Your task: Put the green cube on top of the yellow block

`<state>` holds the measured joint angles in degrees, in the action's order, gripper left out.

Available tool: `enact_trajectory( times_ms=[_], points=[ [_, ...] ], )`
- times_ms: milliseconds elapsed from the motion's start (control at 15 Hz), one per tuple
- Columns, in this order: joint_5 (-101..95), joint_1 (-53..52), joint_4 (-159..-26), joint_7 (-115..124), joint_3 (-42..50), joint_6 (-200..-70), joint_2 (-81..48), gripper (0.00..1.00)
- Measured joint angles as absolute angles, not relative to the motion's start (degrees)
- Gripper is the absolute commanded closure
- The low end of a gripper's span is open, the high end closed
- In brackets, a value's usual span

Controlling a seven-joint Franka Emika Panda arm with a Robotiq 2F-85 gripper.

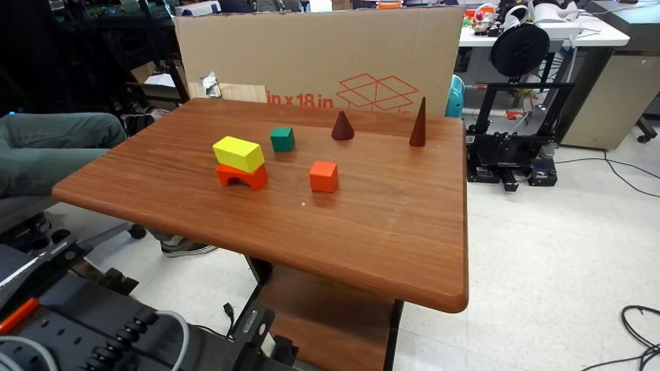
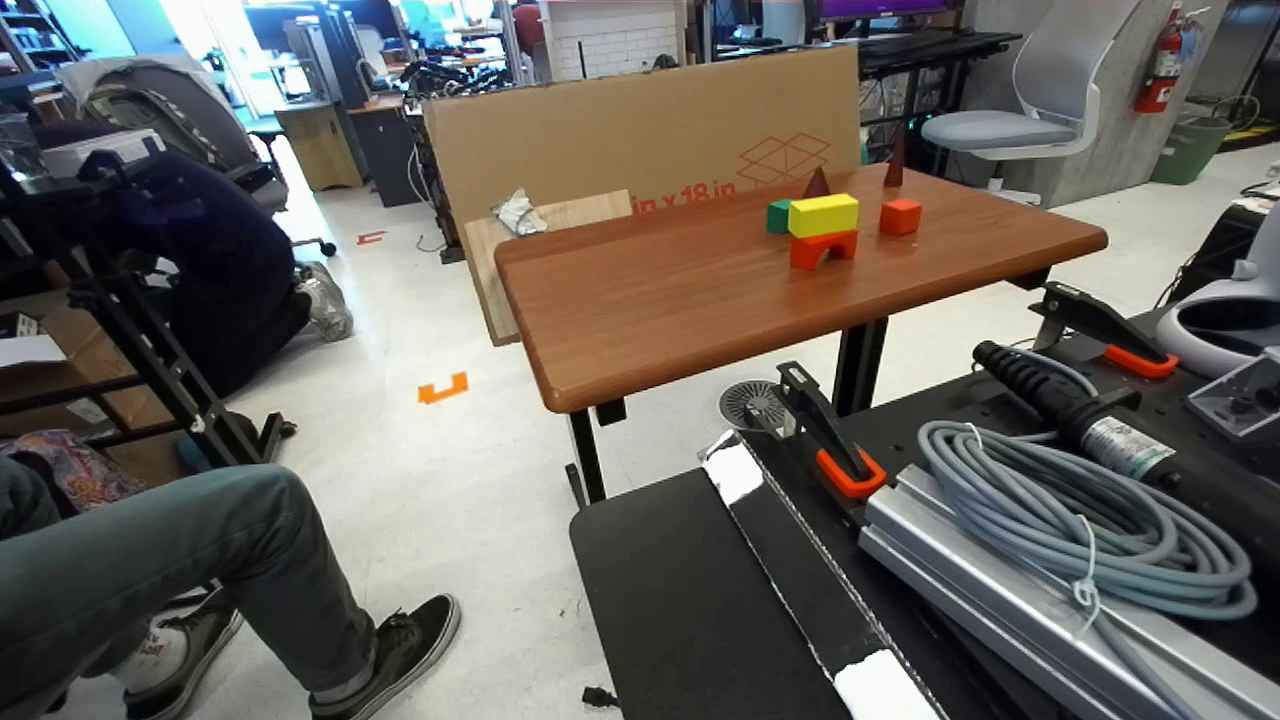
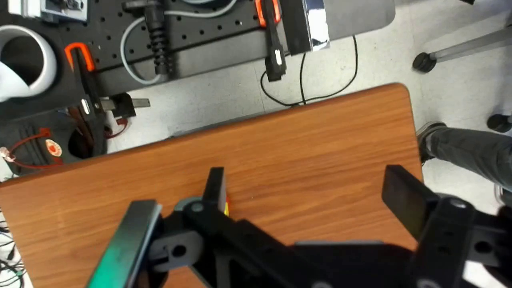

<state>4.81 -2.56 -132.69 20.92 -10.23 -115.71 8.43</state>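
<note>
Gripper point(image 3: 305, 180) fills the bottom of the wrist view, fingers point(image 3: 404, 200) spread wide and holding nothing. Near side of the scene is a black pegboard-style bench point(image 3: 192, 27) with clamps point(image 3: 274, 56) biting over its edge, presumably so nothing creeps around.

Next out, on the table point(image 1: 386, 226), there's a little stack: orange-red arch point(image 1: 251, 178) standing feet-down, yellow block point(image 1: 238, 153) lying flat along its top. Guessing it's set like that so the block's long face makes a decent landing pad, though a bridge underneath could shift if it gets bumped. Orange-red cube point(image 1: 324, 177) sits off to its right, probably a decoy. Green cube point(image 1: 282, 139) is near the stack on the far side, apart from it and flat on the table, so imo the actual job hasn't started; next is likely lining the gripper up on it. Farther back, a squat brown cone point(image 1: 343, 129) and a skinny brown cone point(image 1: 418, 129) look parked out of the way.

Table's wood grain with rounded corners, bit of shine. Someone's leg point(image 1: 56, 133) pokes in from the left, a 3D printer point(image 1: 508, 152) sits on the pale floor point(image 1: 541, 247) to the right, and a cardboard panel point(image 1: 309, 56) stands behind the far edge, maybe as a backdrop.
</note>
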Motion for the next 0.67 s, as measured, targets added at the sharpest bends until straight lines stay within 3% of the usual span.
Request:
enact_trajectory(
  times_ms=[667],
  points=[
    [-7.54, -1.95, -118.03, 11.04, -2.01, -124.43, -16.18, 0.0]
  ],
)
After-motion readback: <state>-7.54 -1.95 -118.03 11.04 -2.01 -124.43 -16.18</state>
